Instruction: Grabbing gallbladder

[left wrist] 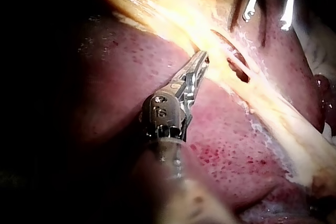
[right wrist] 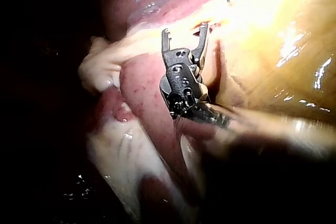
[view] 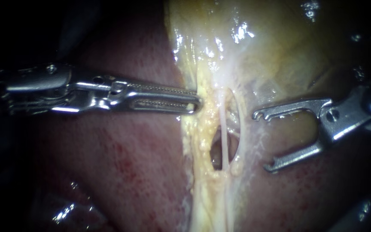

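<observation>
The pale yellow gallbladder (view: 271, 47) hangs over the red liver (view: 121, 163). Beneath it a strip of yellowish tissue holds an opened window crossed by a thin whitish tube (view: 224, 129). My left instrument (view: 195, 99) lies level from the left, its long slotted jaws almost together, their tips pinching the yellowish tissue at the gallbladder's lower edge. The left wrist view shows its tip (left wrist: 202, 59) at that same edge. My right instrument (view: 263, 141) stands just right of the window, its hooked jaws wide apart and empty, and shows the same in its own view (right wrist: 185, 30).
Liver surface (left wrist: 226, 145) surrounds the strip on both sides. The right instrument's open jaws (left wrist: 266, 20) show beyond the window in the left wrist view. Wet pale tissue (right wrist: 100, 66) lies beside the liver lobe in the right wrist view.
</observation>
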Action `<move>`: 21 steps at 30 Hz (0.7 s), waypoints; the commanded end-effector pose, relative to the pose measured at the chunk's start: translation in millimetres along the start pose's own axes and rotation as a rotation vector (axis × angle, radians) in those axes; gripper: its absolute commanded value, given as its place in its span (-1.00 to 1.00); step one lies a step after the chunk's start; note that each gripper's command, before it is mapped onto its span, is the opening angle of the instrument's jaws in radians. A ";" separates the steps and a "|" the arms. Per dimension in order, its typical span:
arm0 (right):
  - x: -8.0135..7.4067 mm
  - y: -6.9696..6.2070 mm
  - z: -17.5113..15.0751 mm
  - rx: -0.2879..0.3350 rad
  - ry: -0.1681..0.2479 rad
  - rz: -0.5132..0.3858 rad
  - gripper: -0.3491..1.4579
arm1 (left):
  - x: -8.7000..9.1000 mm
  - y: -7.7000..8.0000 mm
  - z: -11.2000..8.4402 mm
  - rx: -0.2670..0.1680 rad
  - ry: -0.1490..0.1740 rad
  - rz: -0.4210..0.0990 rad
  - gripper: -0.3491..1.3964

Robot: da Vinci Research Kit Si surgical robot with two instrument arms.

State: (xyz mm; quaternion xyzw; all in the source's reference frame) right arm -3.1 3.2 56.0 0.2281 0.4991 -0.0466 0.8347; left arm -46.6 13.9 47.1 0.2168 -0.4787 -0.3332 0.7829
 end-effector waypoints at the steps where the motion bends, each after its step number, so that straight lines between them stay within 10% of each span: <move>1: 0.0 0.0 0.0 0.000 0.000 0.000 0.02 | 0.0 0.0 0.0 -0.002 -0.002 -0.005 -1.00; 21: 0.0 -0.1 -0.1 0.001 0.000 -0.001 0.02 | -0.1 -0.3 -0.2 -0.003 -0.003 -0.012 -1.00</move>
